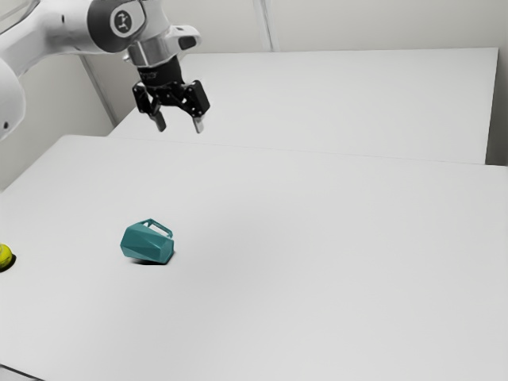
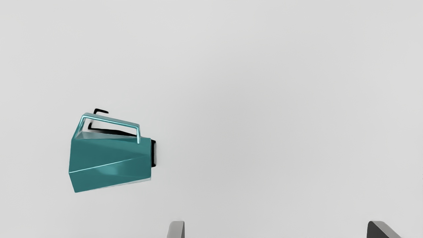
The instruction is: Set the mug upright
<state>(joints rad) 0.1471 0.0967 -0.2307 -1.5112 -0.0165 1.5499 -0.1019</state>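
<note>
**Table point(image 1: 333, 270): gripper point(image 1: 178, 127) released, mug point(image 1: 147, 242) on its side**

The white arm point(image 1: 44, 36) enters from the exterior view's upper left. The gripper hangs above the tabletop, fingers well apart. The teal, faceted mug lies tipped over on the table, outside the span between the fingers, its angular handle point(image 2: 111, 119) attached. A yellow rounded item point(image 1: 5, 256) sits at the exterior view's left edge.

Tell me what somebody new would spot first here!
Probably the teal mug, lying on its side on the white table, because its color pops. Next comes the robot arm reaching in from the exterior view's upper left, its black jaws open above the table. A bit of something yellow peeks in at that view's left edge.
</note>
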